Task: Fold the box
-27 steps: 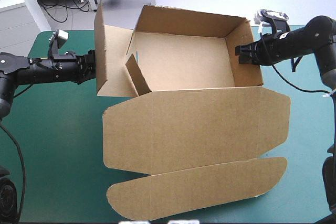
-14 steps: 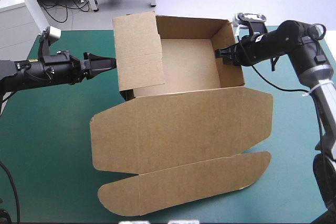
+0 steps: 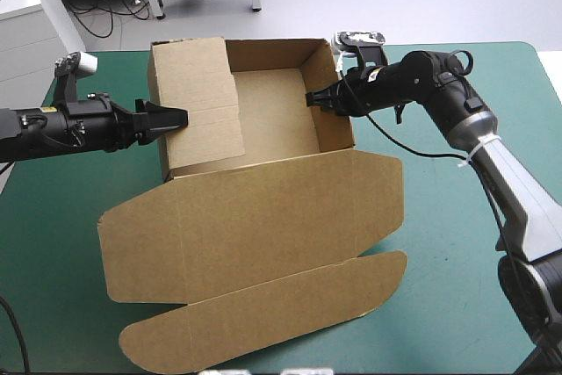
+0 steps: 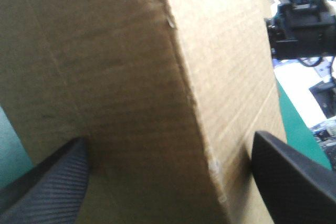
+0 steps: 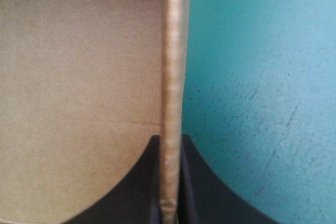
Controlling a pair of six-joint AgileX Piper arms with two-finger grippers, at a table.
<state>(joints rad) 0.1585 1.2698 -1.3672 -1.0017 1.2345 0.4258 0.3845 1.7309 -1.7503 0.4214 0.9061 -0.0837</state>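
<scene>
The box (image 3: 255,217), one brown sheet of cut board, lies on the teal-green cover (image 3: 457,243), its tray toward the table's far edge. The tray opens upward with its walls raised, and its long axis runs left to right, slightly skewed. The lid (image 3: 263,204) lies flat, reaching toward the near edge and ending in one rounded flap (image 3: 263,309). One tall panel (image 3: 193,98) stands at the tray's left end, leaning inward. Two grippers are shown. The left gripper (image 3: 176,117) has its fingers (image 4: 52,182) spread wide apart, with a corner of the tall panel between them. The right gripper (image 3: 314,100) is clamped on the tray's right wall (image 5: 172,77), the board pinched edge-on between its fingers.
</scene>
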